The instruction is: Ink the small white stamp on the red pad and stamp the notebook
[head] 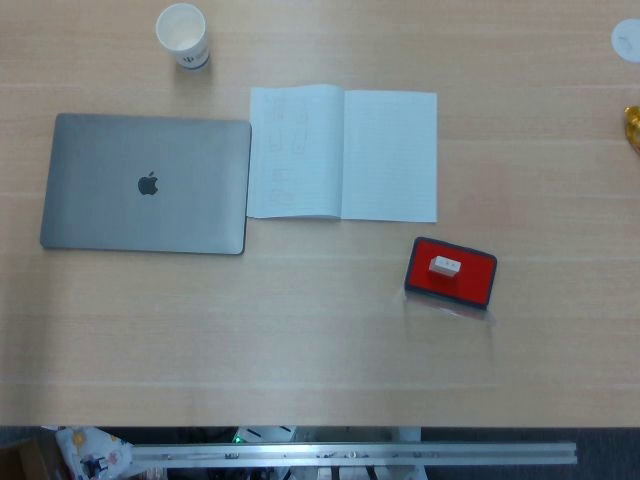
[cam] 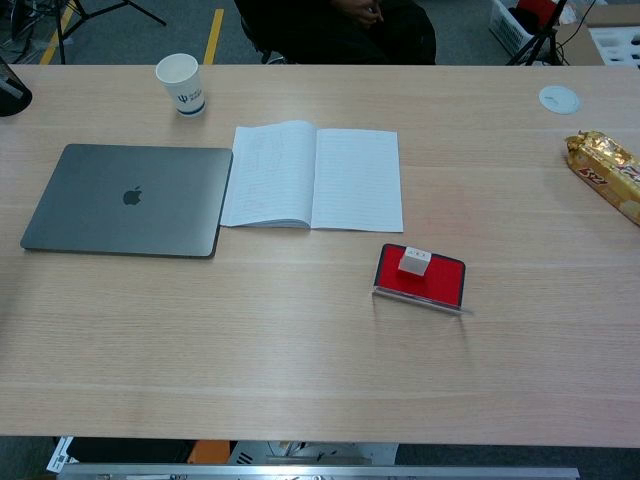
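Neither robot hand of mine in either view, so grip state unknown. Small white block stamp (cam: 414,261) sits on red ink pad (cam: 421,274), near open lined paper notebook (cam: 313,177) on light wooden table (cam: 300,340). Closed grey laptop (cam: 127,199) just beside notebook; white paper cup (cam: 181,84) behind.
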`<act>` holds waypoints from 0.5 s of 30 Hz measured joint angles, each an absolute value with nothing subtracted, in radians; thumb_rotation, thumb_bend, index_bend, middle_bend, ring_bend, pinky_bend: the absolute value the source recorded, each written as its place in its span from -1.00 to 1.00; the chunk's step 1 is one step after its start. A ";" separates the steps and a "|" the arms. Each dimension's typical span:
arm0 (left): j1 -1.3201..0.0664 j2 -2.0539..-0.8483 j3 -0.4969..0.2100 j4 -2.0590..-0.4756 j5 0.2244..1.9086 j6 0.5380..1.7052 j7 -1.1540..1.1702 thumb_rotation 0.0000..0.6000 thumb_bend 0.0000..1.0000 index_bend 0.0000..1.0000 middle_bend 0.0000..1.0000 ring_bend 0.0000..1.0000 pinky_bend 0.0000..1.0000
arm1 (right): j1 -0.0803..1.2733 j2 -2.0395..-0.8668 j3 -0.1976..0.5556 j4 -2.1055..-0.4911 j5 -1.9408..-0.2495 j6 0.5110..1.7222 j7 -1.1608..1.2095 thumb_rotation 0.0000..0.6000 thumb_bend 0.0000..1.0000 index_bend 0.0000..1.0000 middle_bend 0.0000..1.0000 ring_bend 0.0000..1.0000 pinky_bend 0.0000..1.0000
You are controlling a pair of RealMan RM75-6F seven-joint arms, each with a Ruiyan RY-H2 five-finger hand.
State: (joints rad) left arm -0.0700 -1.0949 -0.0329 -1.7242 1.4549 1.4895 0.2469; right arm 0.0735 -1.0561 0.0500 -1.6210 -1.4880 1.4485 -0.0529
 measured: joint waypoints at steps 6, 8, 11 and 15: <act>-0.068 -1.090 -0.029 -1.734 1.465 1.495 0.256 1.00 -0.64 -0.37 -0.43 -0.48 -0.56 | 0.082 -1.052 0.053 -1.627 -1.494 1.444 -0.053 1.00 -0.73 -0.13 -0.08 -0.22 -0.17; -0.066 -1.091 -0.029 -1.732 1.471 1.503 0.250 1.00 -0.64 -0.37 -0.43 -0.48 -0.56 | 0.085 -1.048 0.054 -1.635 -1.500 1.444 -0.057 1.00 -0.73 -0.12 -0.08 -0.22 -0.17; -0.063 -1.093 -0.029 -1.726 1.473 1.507 0.240 1.00 -0.64 -0.37 -0.43 -0.48 -0.56 | 0.093 -1.040 0.055 -1.653 -1.514 1.442 -0.067 1.00 -0.73 -0.12 -0.07 -0.22 -0.17; -0.062 -1.094 -0.027 -1.719 1.468 1.500 0.236 1.00 -0.64 -0.37 -0.43 -0.48 -0.56 | 0.113 -1.031 0.054 -1.685 -1.530 1.419 -0.084 1.00 -0.73 -0.11 -0.06 -0.21 -0.17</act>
State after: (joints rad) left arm -0.0619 -1.0936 -0.0266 -1.7187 1.4684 1.5004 0.2362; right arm 0.1130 -1.0311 0.0543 -1.6853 -1.5302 1.4190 -0.0843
